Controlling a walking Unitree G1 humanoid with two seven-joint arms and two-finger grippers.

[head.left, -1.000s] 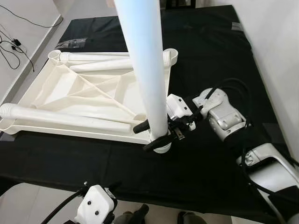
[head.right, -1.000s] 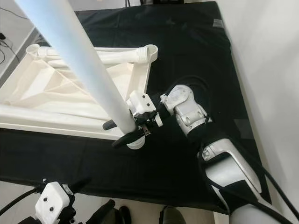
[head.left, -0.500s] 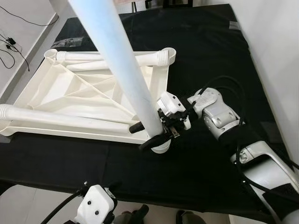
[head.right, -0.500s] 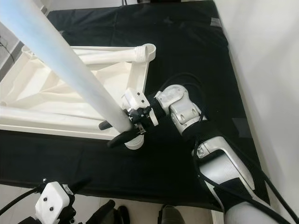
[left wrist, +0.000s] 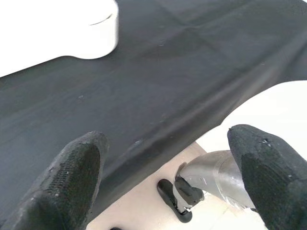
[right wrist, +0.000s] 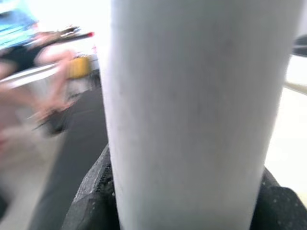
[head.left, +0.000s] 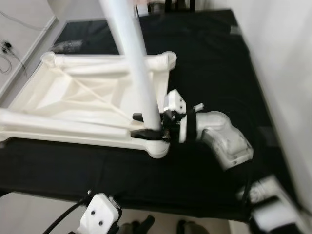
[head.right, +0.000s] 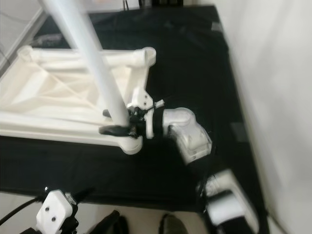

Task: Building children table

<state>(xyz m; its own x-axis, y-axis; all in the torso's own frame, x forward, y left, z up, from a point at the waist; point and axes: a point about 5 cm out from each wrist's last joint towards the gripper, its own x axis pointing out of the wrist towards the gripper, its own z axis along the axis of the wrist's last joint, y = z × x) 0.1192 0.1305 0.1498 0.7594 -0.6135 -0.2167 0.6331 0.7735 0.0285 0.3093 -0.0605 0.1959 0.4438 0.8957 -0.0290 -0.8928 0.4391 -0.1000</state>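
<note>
Black cloth (head.left: 219, 58), right end effector (head.left: 148, 125) gripping leg (head.left: 139, 73)

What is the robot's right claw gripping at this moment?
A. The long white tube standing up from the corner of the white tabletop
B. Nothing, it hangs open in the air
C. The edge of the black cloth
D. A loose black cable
A: the right gripper has its black fingers clamped around the white table leg just above the corner socket of the upturned tabletop.
</note>
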